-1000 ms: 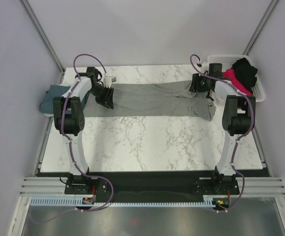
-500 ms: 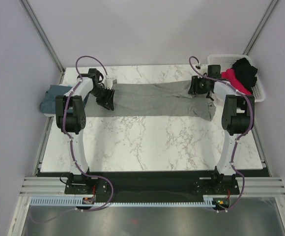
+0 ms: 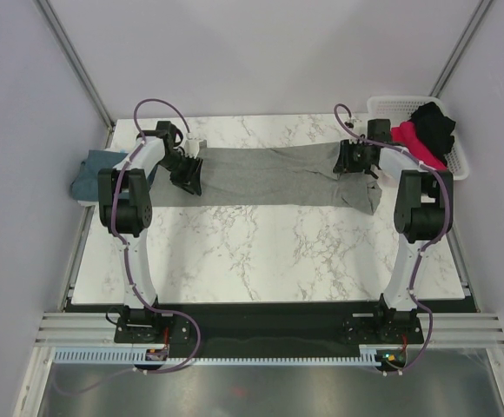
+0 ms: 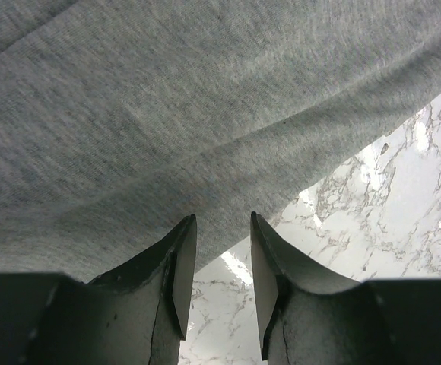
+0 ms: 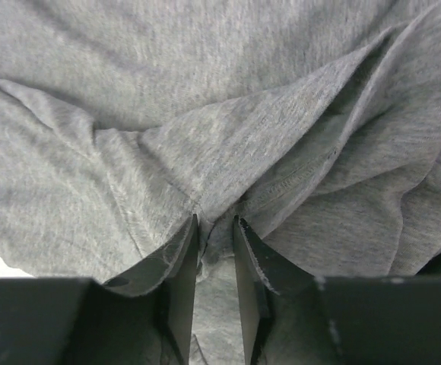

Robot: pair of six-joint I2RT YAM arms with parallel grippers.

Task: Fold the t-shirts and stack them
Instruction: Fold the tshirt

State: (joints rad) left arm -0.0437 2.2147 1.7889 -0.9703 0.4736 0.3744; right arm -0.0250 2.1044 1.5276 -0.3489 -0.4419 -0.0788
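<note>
Judging from how things lie, the task is about halfway. The grey t-shirt [image 3: 261,174] lies on the far part of the table [image 3: 261,261], spread from left to right as a long band. It seems folded lengthwise, but it is not yet folded short. The teal t-shirt [image 3: 91,174] sits at the far left edge, perhaps already folded. The pink t-shirt [image 3: 408,137] and the black t-shirt [image 3: 434,123] wait in the basket [image 3: 375,106] at the far right.

That makes four shirts, one of each colour, and one basket.

The right gripper [image 5: 214,228] pinches a bunch of grey cloth. The left gripper [image 4: 217,228] has its jaws partly apart at the hem, and it does not hold the cloth.
</note>
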